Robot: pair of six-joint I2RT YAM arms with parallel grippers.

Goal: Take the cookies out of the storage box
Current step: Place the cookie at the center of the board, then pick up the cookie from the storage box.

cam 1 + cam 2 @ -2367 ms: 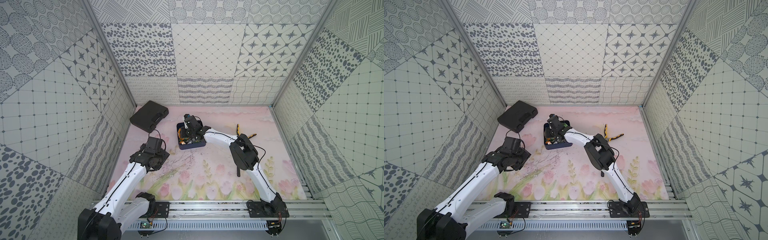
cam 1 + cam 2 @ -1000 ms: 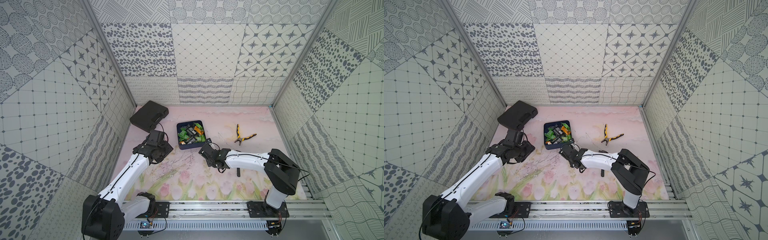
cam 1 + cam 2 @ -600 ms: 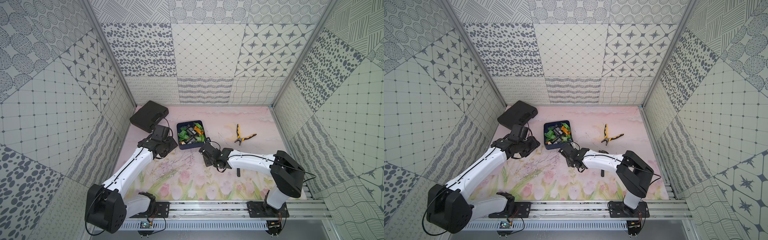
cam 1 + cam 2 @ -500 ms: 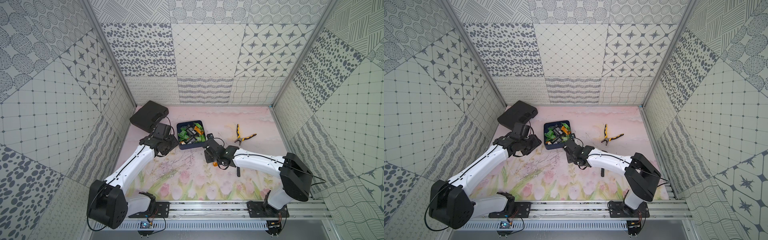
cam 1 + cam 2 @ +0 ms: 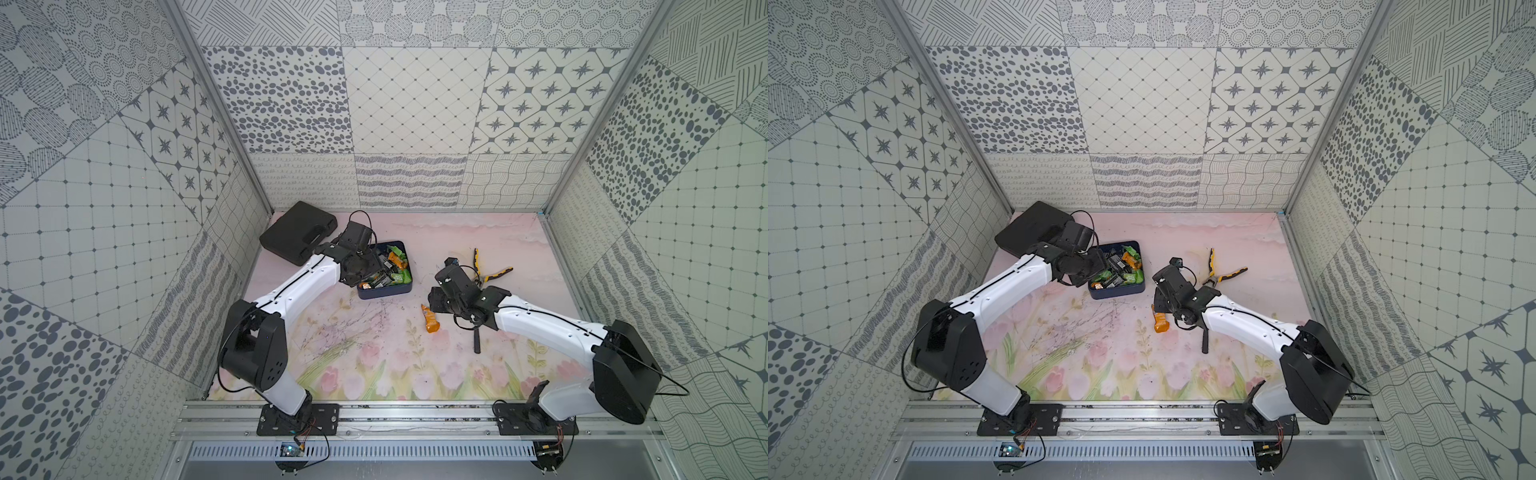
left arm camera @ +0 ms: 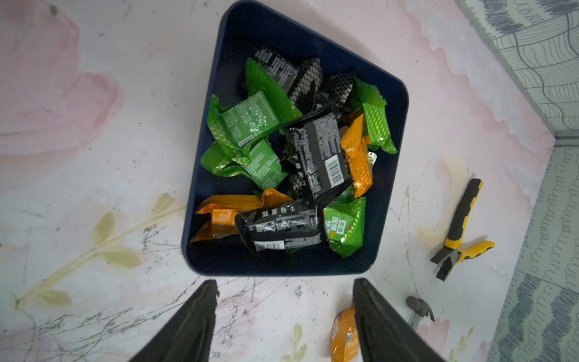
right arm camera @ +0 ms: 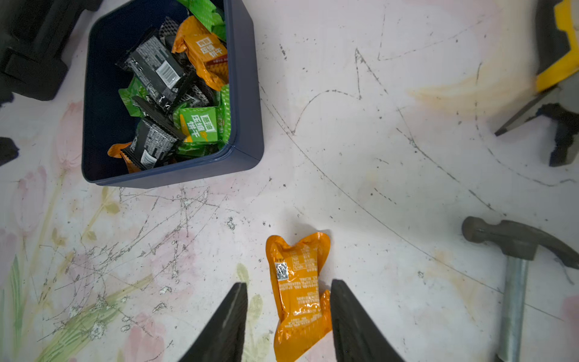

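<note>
Hovering with left gripper [image 6: 283, 282] wide open and empty by the box [image 6: 388, 194] of cookies [image 6: 313, 156], right gripper [image 7: 288, 282] parted, astride an orange packet [image 7: 297, 291] lying on the table [image 7: 376, 156].

Crinkled, glossy film wrappers on the cookies [image 6: 313, 156] and on the loose orange packet [image 7: 297, 282]. Smooth, semi-matt navy walls on the storage box [image 7: 246, 109]. Dull grey metal head and bright metal shaft on the hammer [image 7: 513, 247]. Matt black plastic on the case [image 5: 297, 237]. Scratched, scuffed matt print on the table [image 7: 376, 156].
</note>
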